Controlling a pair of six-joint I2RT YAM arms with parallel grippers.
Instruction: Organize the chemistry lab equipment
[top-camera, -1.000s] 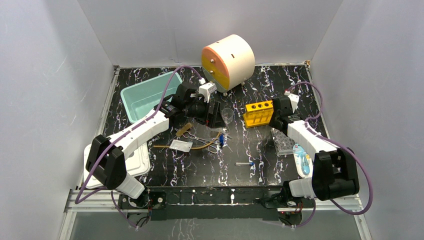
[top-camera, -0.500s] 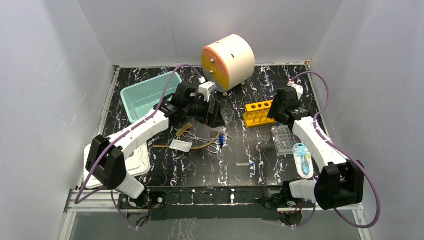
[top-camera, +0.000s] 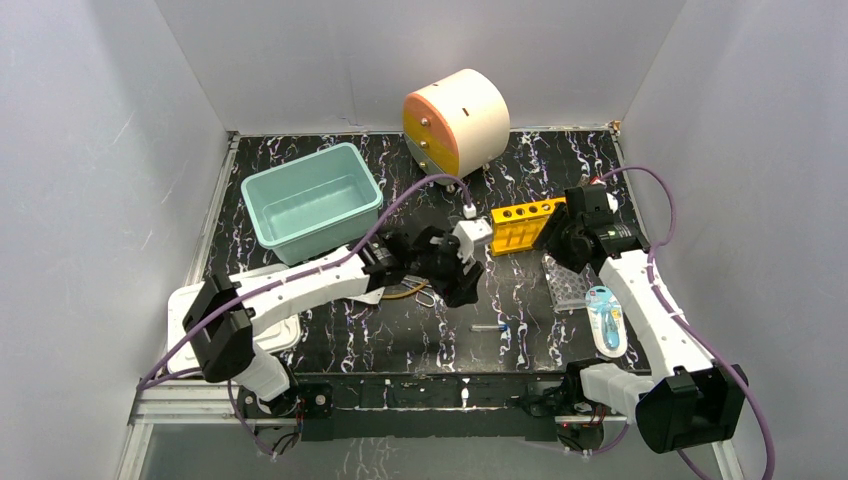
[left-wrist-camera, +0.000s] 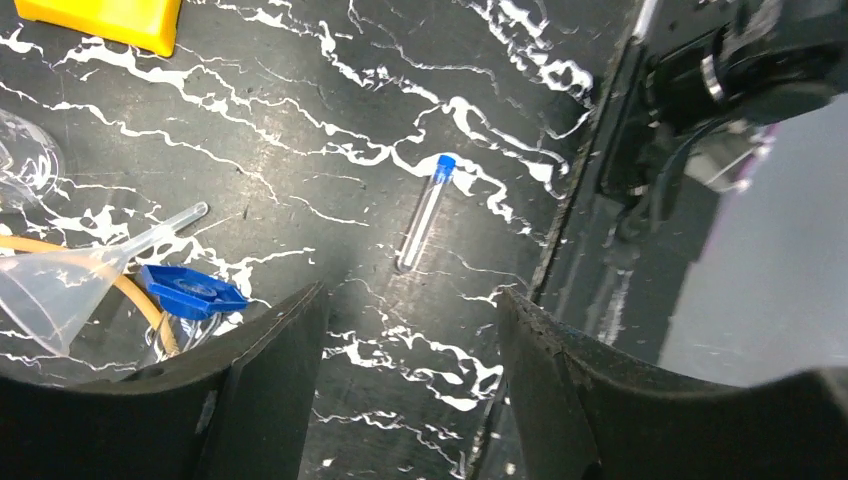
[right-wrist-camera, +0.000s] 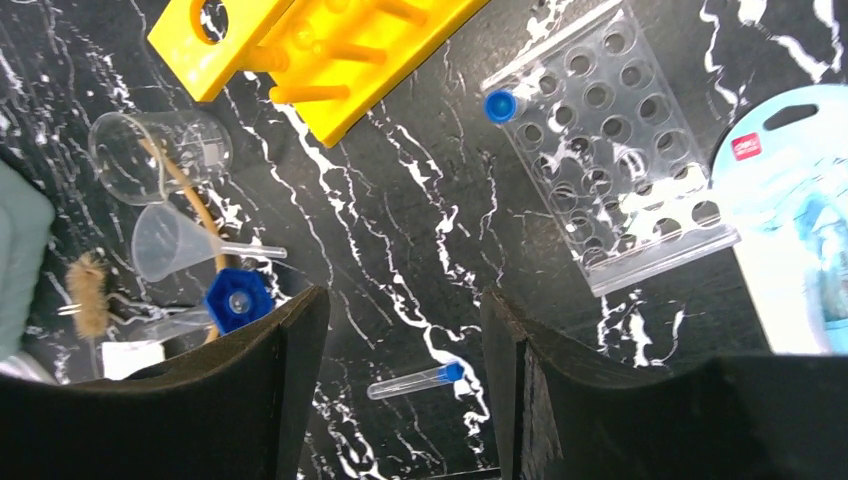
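Observation:
My left gripper (top-camera: 462, 288) (left-wrist-camera: 410, 300) hovers open and empty over the middle of the table. Just beyond its fingers lies a blue-capped tube (left-wrist-camera: 425, 212) (top-camera: 490, 327) on the black marbled top. A clear funnel (left-wrist-camera: 60, 290), a blue hexagonal cap (left-wrist-camera: 190, 290) and a beaker (right-wrist-camera: 160, 150) sit to its left. My right gripper (top-camera: 558, 232) (right-wrist-camera: 405, 300) is open and empty, high above the yellow holed rack (top-camera: 520, 225) (right-wrist-camera: 310, 50) and the clear well plate (top-camera: 568, 283) (right-wrist-camera: 620, 140). A second blue-capped tube (right-wrist-camera: 497, 105) stands upright in a corner hole of that plate. The brown brush (right-wrist-camera: 88, 295) and the white packet (right-wrist-camera: 130, 357) show at the left.
A teal bin (top-camera: 312, 205) stands at the back left. An orange and cream drum-shaped drawer unit (top-camera: 455, 122) is at the back centre. A blue blister pack (top-camera: 606, 318) lies at the right edge, and a white tray (top-camera: 275, 335) at the front left.
My left arm has swung from the funnel area at the back toward the table's middle, and its jaws have narrowed a little. My right arm has lifted.

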